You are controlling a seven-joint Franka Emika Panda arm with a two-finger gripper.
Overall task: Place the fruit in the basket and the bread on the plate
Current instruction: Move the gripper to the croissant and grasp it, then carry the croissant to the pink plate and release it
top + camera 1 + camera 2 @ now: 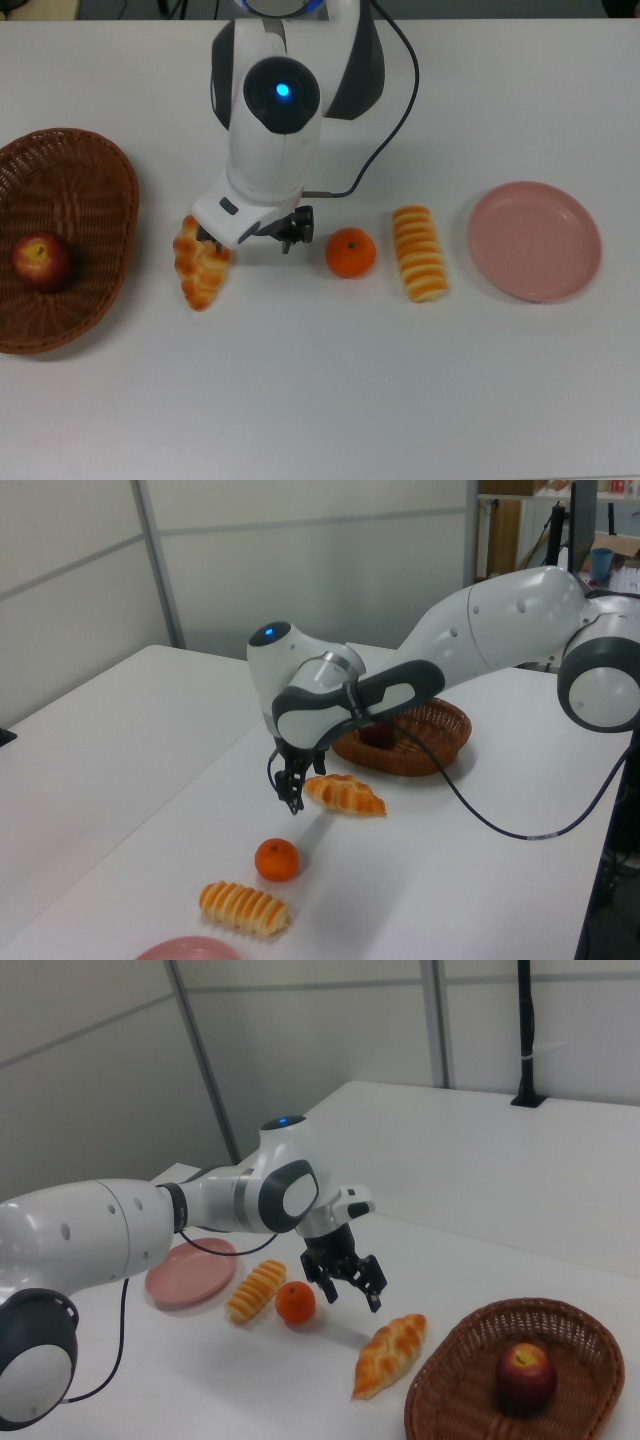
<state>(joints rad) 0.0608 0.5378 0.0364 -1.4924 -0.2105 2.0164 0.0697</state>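
Note:
A red apple (40, 260) lies in the wicker basket (85, 180) at the top view's left. On the table, in a row toward the top view's right, lie the braided bread roll (202, 272), the orange tangerine (350, 253), the striped bread roll (419, 254) and the pink plate (535, 240), which holds nothing. My gripper (345, 1288) hangs open and holds nothing, a little above the table between the braided roll (390, 1353) and the tangerine (296, 1302). In the top view the arm covers that roll's upper end.
The robot's arm and its black cable (385, 130) reach in from the top view's upper edge over the table's middle. A pale wall panel (90, 610) stands beyond the table in the left view.

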